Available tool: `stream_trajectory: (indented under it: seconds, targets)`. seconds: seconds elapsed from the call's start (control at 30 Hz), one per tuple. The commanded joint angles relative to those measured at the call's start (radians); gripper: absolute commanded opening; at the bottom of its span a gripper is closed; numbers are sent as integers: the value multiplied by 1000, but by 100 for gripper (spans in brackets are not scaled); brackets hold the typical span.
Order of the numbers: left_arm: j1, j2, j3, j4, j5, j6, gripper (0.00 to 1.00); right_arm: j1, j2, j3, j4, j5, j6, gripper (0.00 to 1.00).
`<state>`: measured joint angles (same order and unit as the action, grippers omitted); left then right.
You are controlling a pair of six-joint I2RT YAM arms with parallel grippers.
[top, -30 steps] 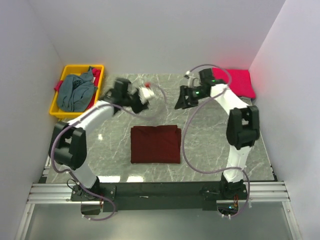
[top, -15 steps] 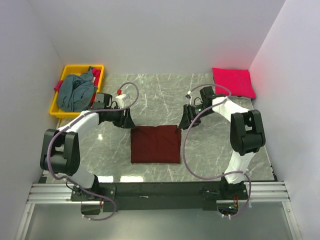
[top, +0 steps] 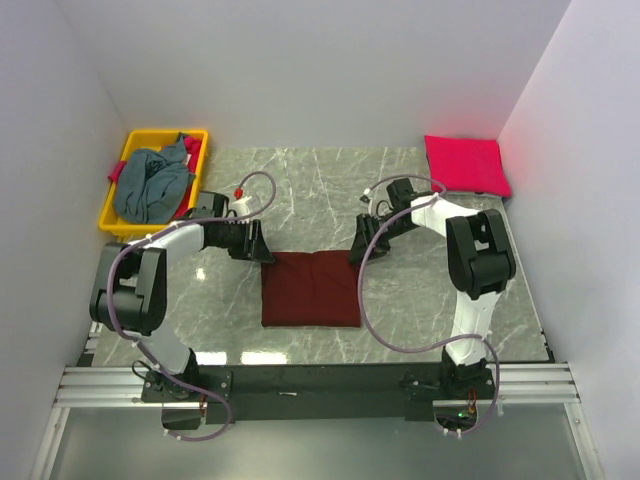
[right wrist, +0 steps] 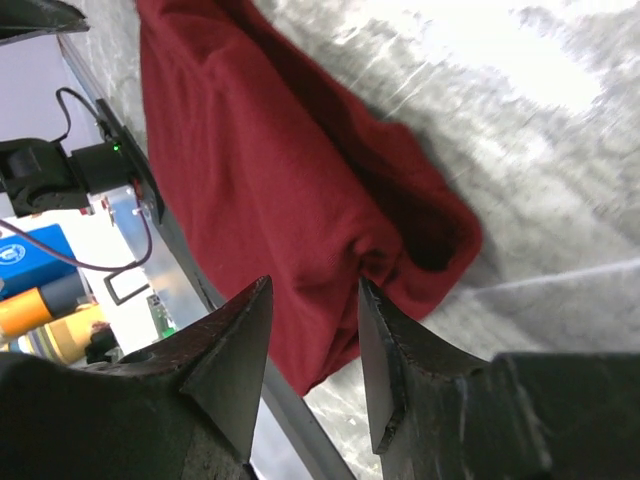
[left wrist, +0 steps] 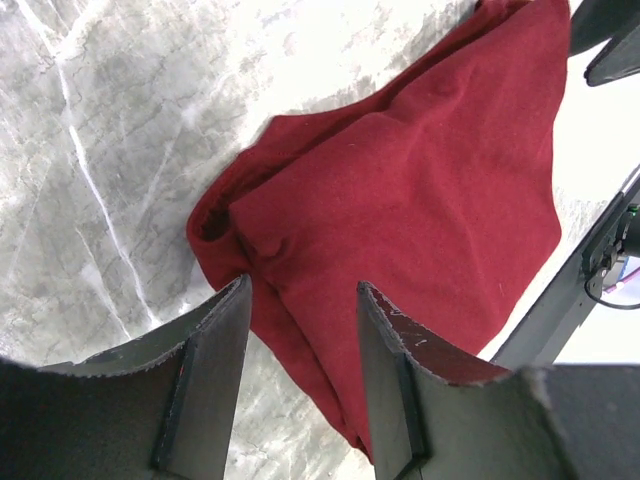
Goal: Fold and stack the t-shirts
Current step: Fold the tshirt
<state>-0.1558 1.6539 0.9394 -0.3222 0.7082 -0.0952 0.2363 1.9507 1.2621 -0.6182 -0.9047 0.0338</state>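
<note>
The dark maroon t-shirt [top: 311,288] lies folded in a rectangle on the marble table; it also shows in the left wrist view [left wrist: 420,190] and in the right wrist view [right wrist: 270,180]. My left gripper [top: 263,250] is open at its far left corner, jaws astride the cloth edge [left wrist: 303,290]. My right gripper [top: 356,252] is open at its far right corner [right wrist: 315,285]. The pink-red t-shirt [top: 466,164] lies folded at the back right. The grey-blue t-shirt [top: 152,184] is crumpled in the yellow bin [top: 131,146].
White walls close in the table on the left, back and right. The metal rail [top: 320,385] with both arm bases runs along the near edge. Cables loop above each arm.
Both arms have swung in from the back and come down to the maroon shirt's two far corners. The shirts have not moved.
</note>
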Motion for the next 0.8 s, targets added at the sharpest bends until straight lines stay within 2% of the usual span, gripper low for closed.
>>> stream_trajectory:
  seconds: [0.0,0.27,0.47,0.53,0.57,0.63,0.67,0.7,0.77]
  targets:
    - [2,30,45,25,-7,-17,52,8,33,51,34,-10,17,47]
    - [1,67,59,48,-4,-24,50,11,65,77,48,-11,37,47]
    - [1,103,85,57,11,-32,45,11,76,79,58,-13,46,44]
    - [1,109,91,61,20,-38,42,11,77,83,60,-14,44,39]
    - [1,110,94,63,23,-38,37,11,77,85,60,-13,46,37]
    - [1,112,101,58,27,-38,30,11,73,85,64,-10,43,23]
    - [1,109,104,51,27,-34,23,11,68,83,64,-7,41,10]
    - [1,103,104,46,28,-31,20,9,60,82,61,3,40,2]
    - [1,92,102,37,11,-20,9,5,53,82,52,10,28,0]
